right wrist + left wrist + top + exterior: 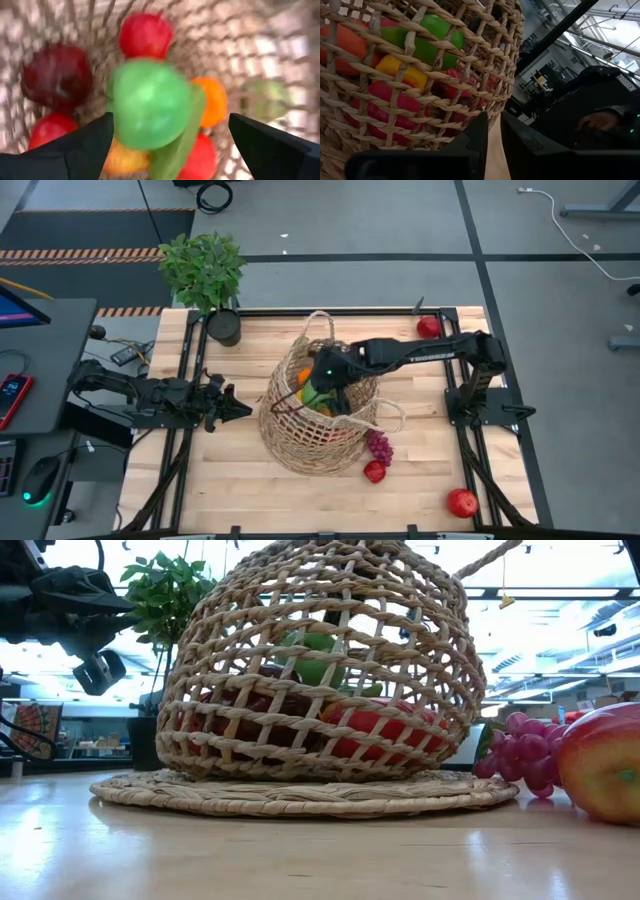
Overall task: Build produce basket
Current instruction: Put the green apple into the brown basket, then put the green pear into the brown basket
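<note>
The right gripper (170, 137) is held spread inside the basket (290, 435), a green apple (149, 102) between its fingers untouched.

I see a tan open-weave basket (312, 420) holding a green apple (149, 102), orange (215, 100) and red fruit; purple grapes (380, 446) and red apples (462, 502) lie on the pale wood surface (220, 480).

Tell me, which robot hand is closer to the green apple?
Right. The right gripper hangs over the basket, directly above the green apple. The left gripper waits outside, beside the basket's wall.
</note>
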You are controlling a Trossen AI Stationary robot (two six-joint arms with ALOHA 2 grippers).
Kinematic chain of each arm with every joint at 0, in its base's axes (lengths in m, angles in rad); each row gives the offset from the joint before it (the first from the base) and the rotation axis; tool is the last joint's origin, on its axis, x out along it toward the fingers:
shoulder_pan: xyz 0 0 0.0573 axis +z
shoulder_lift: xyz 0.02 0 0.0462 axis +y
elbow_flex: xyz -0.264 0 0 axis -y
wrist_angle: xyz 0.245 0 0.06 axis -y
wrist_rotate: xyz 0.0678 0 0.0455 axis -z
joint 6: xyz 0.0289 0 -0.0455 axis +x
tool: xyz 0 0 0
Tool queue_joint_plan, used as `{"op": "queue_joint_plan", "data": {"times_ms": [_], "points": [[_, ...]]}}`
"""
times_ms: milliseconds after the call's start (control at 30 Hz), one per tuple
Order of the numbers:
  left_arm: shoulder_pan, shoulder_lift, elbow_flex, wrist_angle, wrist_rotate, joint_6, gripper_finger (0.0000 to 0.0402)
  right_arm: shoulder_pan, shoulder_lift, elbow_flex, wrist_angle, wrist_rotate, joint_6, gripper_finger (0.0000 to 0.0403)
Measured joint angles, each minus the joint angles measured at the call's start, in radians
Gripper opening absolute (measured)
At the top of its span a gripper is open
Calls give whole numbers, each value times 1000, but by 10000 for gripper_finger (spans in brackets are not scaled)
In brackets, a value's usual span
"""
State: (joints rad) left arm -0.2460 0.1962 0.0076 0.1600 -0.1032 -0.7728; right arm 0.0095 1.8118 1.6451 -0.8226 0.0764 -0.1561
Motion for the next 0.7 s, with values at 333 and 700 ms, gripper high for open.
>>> {"op": "queue_joint_plan", "data": {"times_ms": [333,700], "points": [[0,0,0,-1,0,0,63,3,-66,186,-196,13,107,392],[0,0,0,-1,0,0,63,-73,-199,254,-412,170,270,383]]}}
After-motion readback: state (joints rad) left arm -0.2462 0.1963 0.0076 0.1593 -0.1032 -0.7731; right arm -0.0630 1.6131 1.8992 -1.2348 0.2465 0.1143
